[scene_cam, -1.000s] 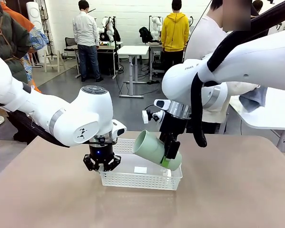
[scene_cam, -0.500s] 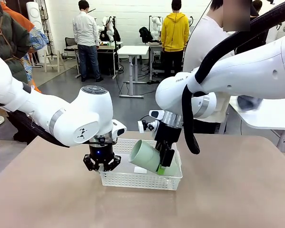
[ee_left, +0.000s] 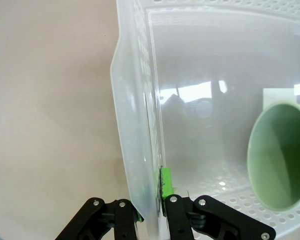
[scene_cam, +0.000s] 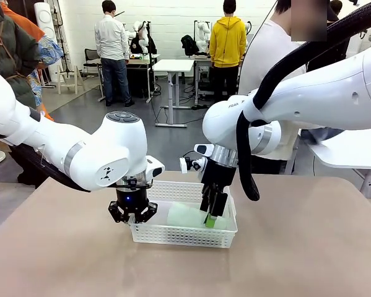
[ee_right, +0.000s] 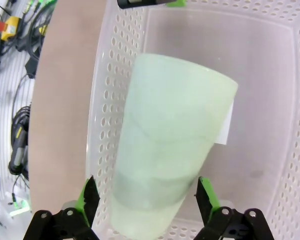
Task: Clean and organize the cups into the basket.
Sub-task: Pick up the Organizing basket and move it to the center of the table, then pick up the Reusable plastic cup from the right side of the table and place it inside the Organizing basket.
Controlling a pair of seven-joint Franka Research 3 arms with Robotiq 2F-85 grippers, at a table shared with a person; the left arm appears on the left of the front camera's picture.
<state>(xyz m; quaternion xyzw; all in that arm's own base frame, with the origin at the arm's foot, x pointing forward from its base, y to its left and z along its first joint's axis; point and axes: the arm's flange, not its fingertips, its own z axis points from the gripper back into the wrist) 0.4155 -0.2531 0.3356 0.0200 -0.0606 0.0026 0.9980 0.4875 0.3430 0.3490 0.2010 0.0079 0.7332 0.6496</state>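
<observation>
Mint cup [scene_cam: 186, 216] lies in basket [scene_cam: 176, 236] between spread right jaws; left jaws pinch basket's left wall.

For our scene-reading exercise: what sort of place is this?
Probably a robotics lab: two white robot arms work at a basket on a table, with desks and standing people behind.

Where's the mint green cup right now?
In the front view, the mint green cup lies on its side inside the basket, in its right half, between the open fingers of the right gripper.
</observation>
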